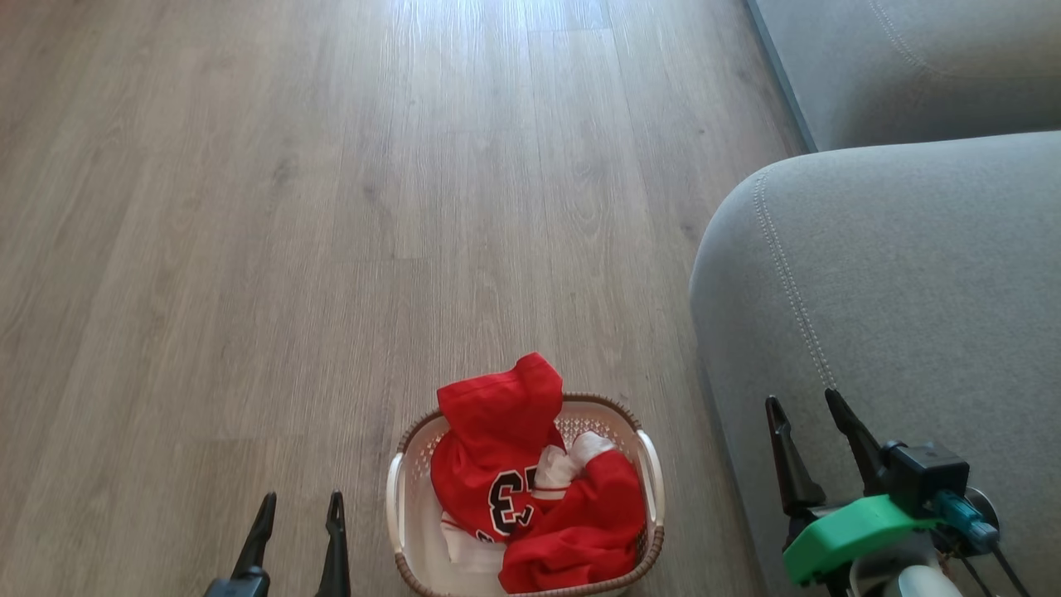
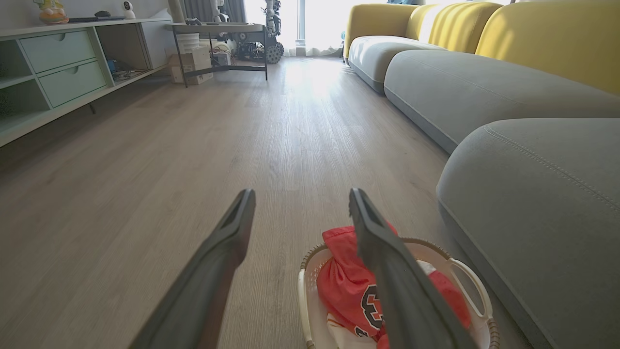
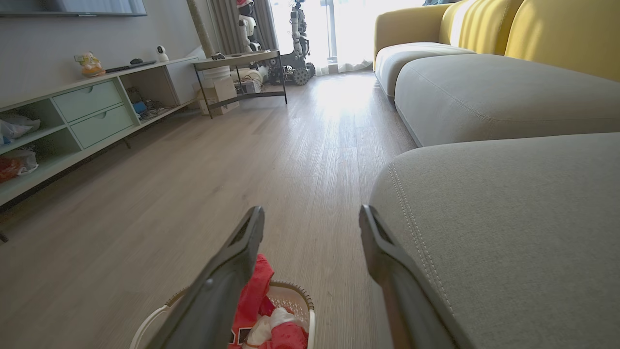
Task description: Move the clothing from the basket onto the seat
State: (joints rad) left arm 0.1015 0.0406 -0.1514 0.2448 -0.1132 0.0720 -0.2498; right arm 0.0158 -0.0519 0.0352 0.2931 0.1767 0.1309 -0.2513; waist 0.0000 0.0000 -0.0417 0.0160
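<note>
Head view: basket (image 1: 400, 497) sits between your spread, empty left gripper (image 1: 302, 497) and right gripper (image 1: 802, 398), long axis crosswise to your fingers (image 1: 334, 547); clothing (image 1: 514, 464) heaped inside, its red peak pointing away. Seat (image 1: 912, 290) flanks your right gripper.

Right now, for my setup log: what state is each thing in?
Jersey: crumpled in the basket, one end poking above the rim.
Shorts: bunched in the basket beside the jersey.
Basket: upright on the floor, beside the sofa.
Sofa: no clothing on the part in view.
Left gripper: open, holding nothing.
Right gripper: open, holding nothing.
</note>
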